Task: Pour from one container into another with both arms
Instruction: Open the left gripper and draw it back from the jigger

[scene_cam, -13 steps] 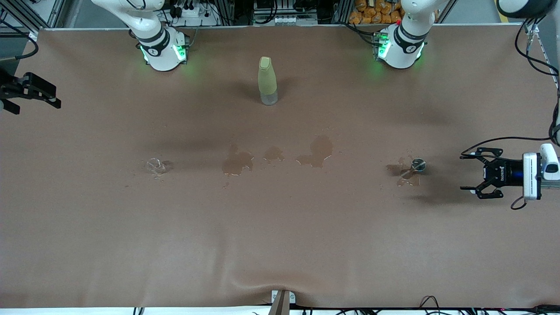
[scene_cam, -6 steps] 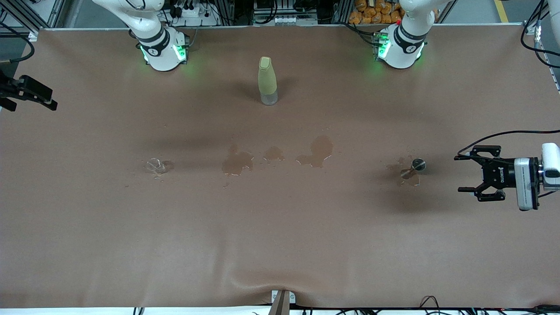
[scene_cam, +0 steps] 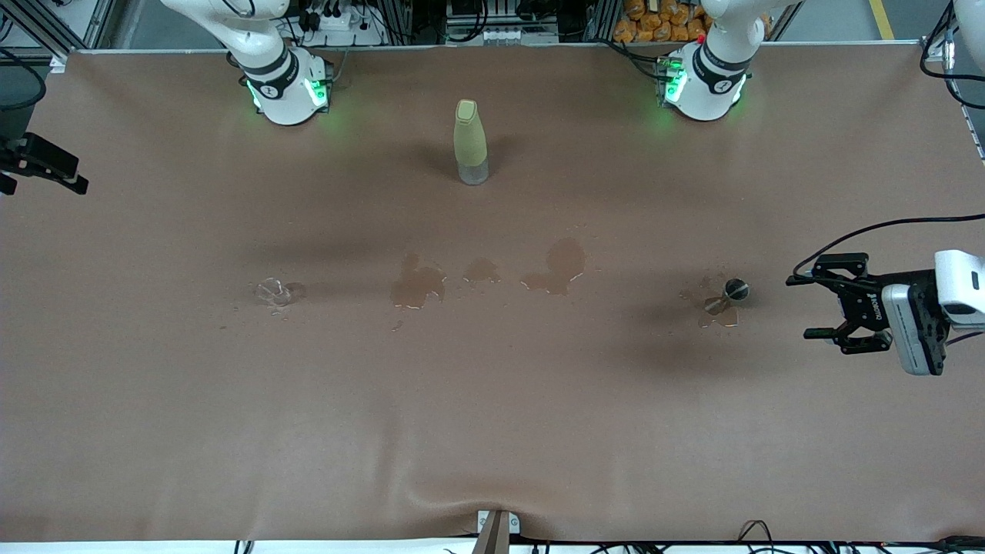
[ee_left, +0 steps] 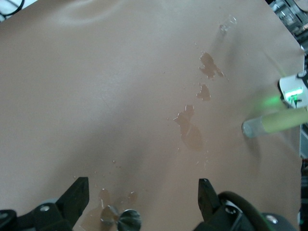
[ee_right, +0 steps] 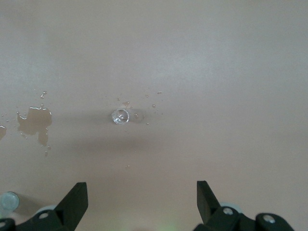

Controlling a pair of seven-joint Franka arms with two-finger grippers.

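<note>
A small metal double-ended cup (scene_cam: 731, 293) stands upright in a wet patch toward the left arm's end of the table. My left gripper (scene_cam: 800, 306) hovers open just beside it, toward the table's end; in the left wrist view the cup (ee_left: 120, 219) shows between the spread fingers of the left gripper (ee_left: 143, 187), untouched. A small clear glass (scene_cam: 274, 292) sits toward the right arm's end. My right gripper (scene_cam: 42, 181) hangs open at that end's edge, well away from the glass (ee_right: 120, 116); nothing is between the fingers of the right gripper (ee_right: 140, 188).
A tall pale-green bottle (scene_cam: 469, 141) with a clear base stands upright midway between the two arm bases, farther from the front camera than the cups. Spilled puddles (scene_cam: 558, 267) darken the brown cloth (scene_cam: 492, 423) between the glass and the metal cup.
The left gripper has drifted toward the metal cup, still open. The right gripper has slid farther out toward the table's edge at the right arm's end.
</note>
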